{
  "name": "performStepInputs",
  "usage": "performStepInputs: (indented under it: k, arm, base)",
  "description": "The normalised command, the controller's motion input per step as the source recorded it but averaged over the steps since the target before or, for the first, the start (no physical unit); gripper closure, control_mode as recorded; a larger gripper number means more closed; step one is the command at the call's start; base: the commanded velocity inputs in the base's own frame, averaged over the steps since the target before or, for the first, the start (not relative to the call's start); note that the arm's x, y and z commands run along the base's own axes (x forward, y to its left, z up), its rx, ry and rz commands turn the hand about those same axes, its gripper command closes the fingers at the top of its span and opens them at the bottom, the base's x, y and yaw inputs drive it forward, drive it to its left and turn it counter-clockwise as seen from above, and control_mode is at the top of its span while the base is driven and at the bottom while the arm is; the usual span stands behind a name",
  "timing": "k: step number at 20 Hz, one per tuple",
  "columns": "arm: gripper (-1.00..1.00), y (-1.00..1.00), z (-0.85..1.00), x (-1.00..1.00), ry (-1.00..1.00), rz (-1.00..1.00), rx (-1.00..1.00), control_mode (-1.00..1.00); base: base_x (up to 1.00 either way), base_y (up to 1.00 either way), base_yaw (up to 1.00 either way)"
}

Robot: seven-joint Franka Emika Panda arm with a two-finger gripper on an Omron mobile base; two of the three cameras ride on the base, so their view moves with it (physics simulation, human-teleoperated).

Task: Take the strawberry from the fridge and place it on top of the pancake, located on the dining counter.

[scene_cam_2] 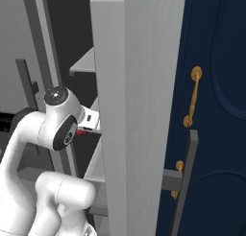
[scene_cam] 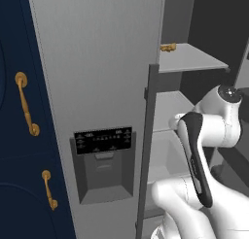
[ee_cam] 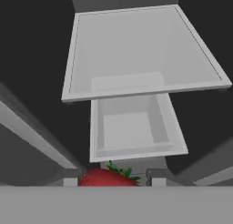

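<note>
1. Inside the open fridge, the white arm reaches past the door edge toward the pale inner shelves.
2. Between the two pale grey finger tips at the bottom of the hand view sits the strawberry, bright red with a green leafy cap; the gripper is closed on it, one tip at each side of the berry.
3. From the right base view, a sliver of red shows just beyond the arm's wrist joint, at the edge of the grey fridge door; that is the berry again, off the shelves and in the hand.
4. Beyond the berry in the hand view lie a wide white shelf tray and, nearer, a smaller white bin, both bare.
5. On the upper shelf in the left base view rests a small golden-brown food item, near the shelf's back left corner, well apart from the hand.
6. Fixed in the closed left door is a black-panel dispenser recess.
7. Navy cabinets with gold handles flank the fridge on both sides.
</note>
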Motion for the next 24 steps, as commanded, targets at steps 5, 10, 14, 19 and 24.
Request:
performStepInputs:
  k: [5,10,14,19,24]
  arm:
    - [1.00,0.20,0.86,-0.54,0.00,0.00,0.00,-1.00]
    - [1.00,0.09,0.86,-0.56,0.00,0.00,0.00,-1.00]
    - [1.00,0.03,0.59,-0.63,0.00,0.00,0.00,-1.00]
    - [1.00,0.29,0.12,-0.38,0.01,0.05,0.00,-1.00]
    - [1.00,0.31,0.00,-0.24,-0.28,0.23,-0.07,-1.00]
  base:
    - [0.00,0.00,0.00]
    - [0.00,0.00,0.00]
    - [0.00,0.00,0.00]
    - [0.00,0.00,0.00]
    - [0.00,0.00,0.00]
